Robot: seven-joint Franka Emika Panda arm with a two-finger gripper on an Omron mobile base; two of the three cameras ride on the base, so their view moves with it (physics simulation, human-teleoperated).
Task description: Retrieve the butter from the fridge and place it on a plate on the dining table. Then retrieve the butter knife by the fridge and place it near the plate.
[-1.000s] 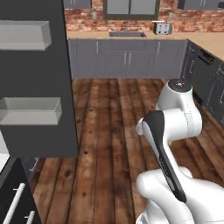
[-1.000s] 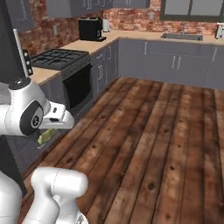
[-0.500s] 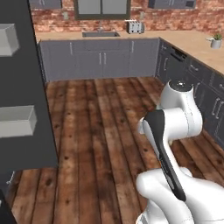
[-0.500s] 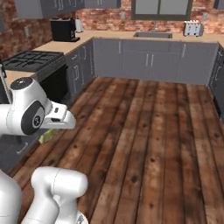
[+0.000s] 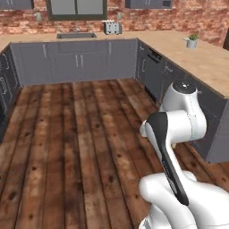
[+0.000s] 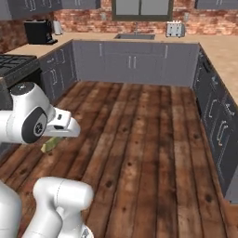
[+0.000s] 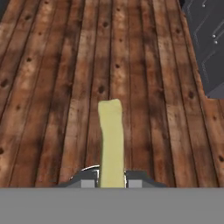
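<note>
Carrying the butter (image 7: 111, 140) clamped in my end effector (image 7: 111, 179), stick jutting forward above the wood floor (image 7: 52, 87), so it rides secure toward the desk (image 5: 197, 58) at far right.

Butter and claw partly hidden

In the hand view the butter's (image 7: 111, 140) near end runs down between the claw (image 7: 111, 178) tips, themselves cut off at the bottom. In the right base view the white arm covers most of the butter (image 6: 51, 144). The plant (image 5: 192, 40) on the far surface (image 5: 197, 56) is too small to tell in detail.
</note>
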